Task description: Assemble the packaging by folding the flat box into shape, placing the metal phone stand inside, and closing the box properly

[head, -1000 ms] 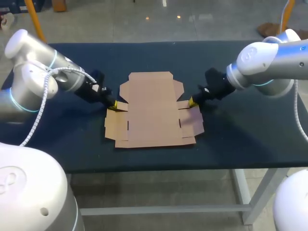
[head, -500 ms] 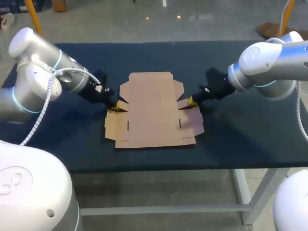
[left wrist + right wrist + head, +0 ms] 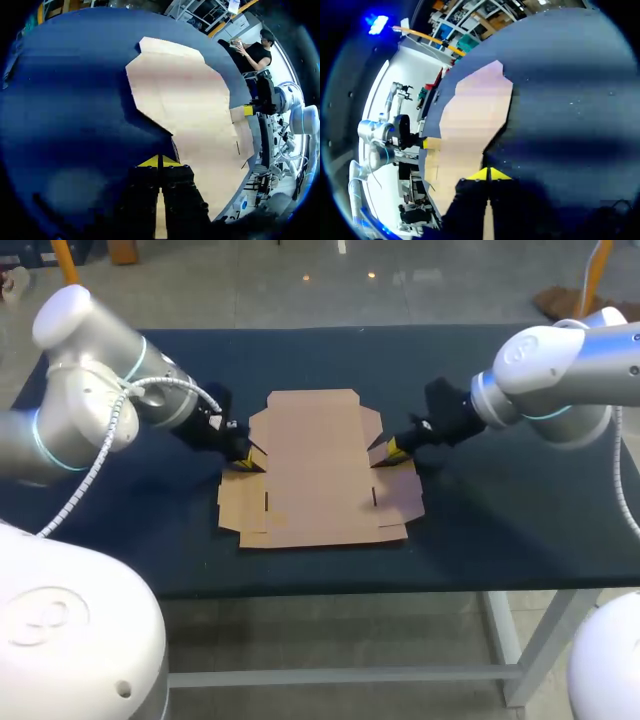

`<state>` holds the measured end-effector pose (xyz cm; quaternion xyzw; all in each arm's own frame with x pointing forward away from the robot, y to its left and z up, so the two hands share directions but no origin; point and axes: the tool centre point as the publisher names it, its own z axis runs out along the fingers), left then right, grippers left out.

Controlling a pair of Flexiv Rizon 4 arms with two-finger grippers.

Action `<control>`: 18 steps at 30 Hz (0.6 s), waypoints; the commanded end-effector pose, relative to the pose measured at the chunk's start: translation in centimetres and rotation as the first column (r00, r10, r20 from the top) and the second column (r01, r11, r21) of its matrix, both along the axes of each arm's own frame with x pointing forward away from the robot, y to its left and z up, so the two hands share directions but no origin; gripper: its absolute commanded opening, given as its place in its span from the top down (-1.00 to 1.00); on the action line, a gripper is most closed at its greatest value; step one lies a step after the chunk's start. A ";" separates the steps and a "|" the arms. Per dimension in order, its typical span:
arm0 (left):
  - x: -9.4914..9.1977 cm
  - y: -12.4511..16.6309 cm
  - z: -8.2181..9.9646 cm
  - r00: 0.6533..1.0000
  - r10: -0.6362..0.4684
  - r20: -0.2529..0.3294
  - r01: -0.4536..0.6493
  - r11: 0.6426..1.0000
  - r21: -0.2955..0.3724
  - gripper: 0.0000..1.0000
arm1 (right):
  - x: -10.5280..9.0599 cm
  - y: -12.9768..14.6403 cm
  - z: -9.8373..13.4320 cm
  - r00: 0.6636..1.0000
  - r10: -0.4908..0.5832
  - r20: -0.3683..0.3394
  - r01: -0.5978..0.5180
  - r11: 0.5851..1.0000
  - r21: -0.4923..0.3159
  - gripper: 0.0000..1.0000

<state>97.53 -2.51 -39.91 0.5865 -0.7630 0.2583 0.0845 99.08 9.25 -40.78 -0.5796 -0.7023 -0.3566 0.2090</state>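
Cardboard, die-cut and unfolded: the flat box (image 3: pixel 320 465) lies in the middle of a dark table (image 3: pixel 500 520), its long axis running from 12 to 6 o'clock in the head view. The left gripper (image 3: pixel 243 462) sits at the box's 9 o'clock edge and the right gripper (image 3: pixel 393 454) at its 3 o'clock edge, roughly level with each other. Each has its fingers clenched on a small side flap, the left side flap (image 3: pixel 255 456) and the right side flap (image 3: pixel 381 452), both tilted up off the table. In each wrist view the yellow tips meet with a thin strip of cardboard between them, and the main panel stretches ahead. Each arm is nearest its own flap, so the folds likely turn inward, towards the centre line. The metal phone stand is not in view.
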 end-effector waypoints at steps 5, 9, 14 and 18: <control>-0.3 -0.5 0.5 1.000 0.027 0.001 -0.027 0.996 0.081 1.00 | 0.2 0.6 -0.5 1.000 -0.008 -0.018 0.008 1.000 -0.016 1.00; -0.3 -0.7 0.6 0.999 0.031 0.008 -0.032 0.995 0.093 1.00 | 0.2 0.9 -0.4 1.000 -0.013 -0.026 0.012 1.000 -0.023 1.00; -0.3 -1.0 0.9 0.999 0.028 0.023 -0.030 0.994 0.107 1.00 | -0.2 1.3 -0.1 0.998 -0.044 -0.033 0.042 0.997 -0.066 1.00; -0.3 -1.3 1.0 0.999 0.021 0.033 -0.024 0.993 0.118 1.00 | -0.3 1.6 0.2 0.998 -0.061 -0.026 0.059 0.995 -0.086 1.00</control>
